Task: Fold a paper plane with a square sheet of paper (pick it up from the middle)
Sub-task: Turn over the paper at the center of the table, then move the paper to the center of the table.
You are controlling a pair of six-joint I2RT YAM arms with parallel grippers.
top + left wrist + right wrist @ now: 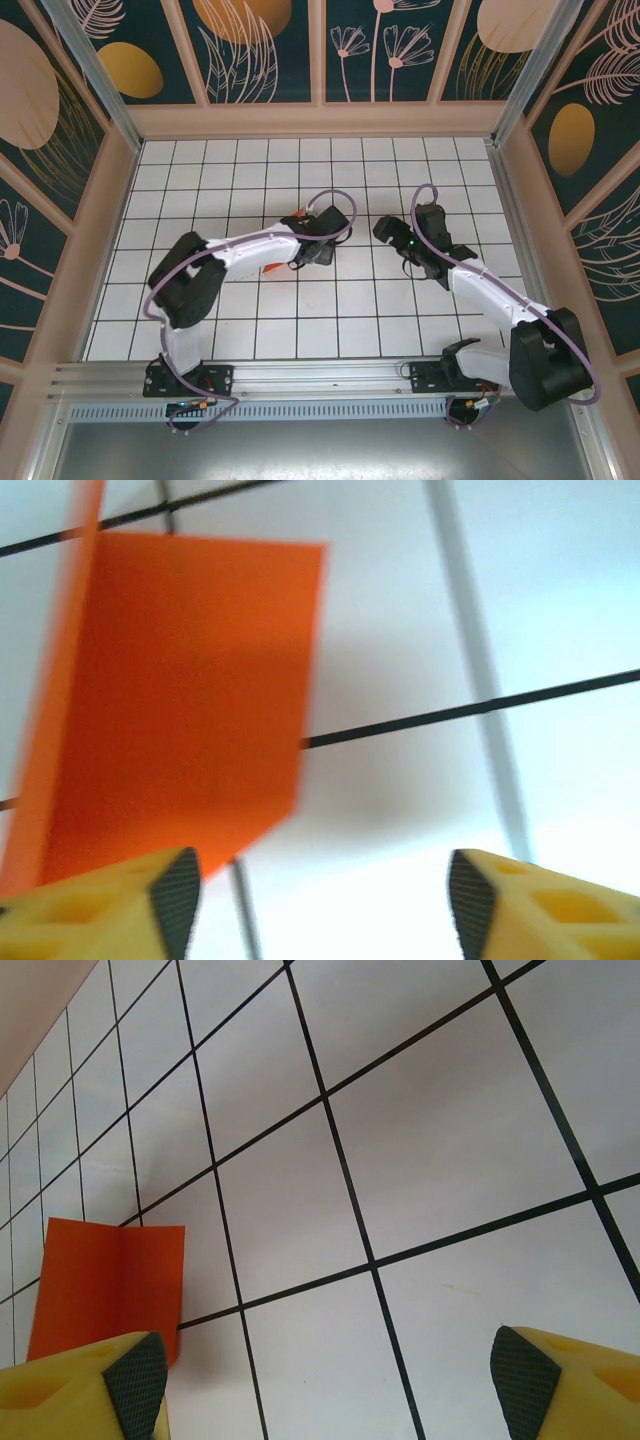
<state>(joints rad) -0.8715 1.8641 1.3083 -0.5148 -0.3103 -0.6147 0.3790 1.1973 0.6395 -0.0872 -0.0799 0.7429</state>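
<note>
The square sheet of paper (180, 700) is bright orange-red and folded, with one flap standing up along its left side. It lies on the white grid table, just ahead and to the left of my left gripper (320, 905). That gripper is open, its yellow fingers wide apart with the paper's edge and bare table showing between them. In the right wrist view the paper (105, 1290) shows a centre crease, far to the left of my open right gripper (325, 1385). From above, the left arm covers most of the paper (272, 267). Both grippers (318, 250) (392, 234) hover near the table's middle.
The table (250, 340) is white with black grid lines. Patterned walls (320, 110) close it in at the back and on both sides. A metal rail (320, 375) with both arm bases runs along the near edge.
</note>
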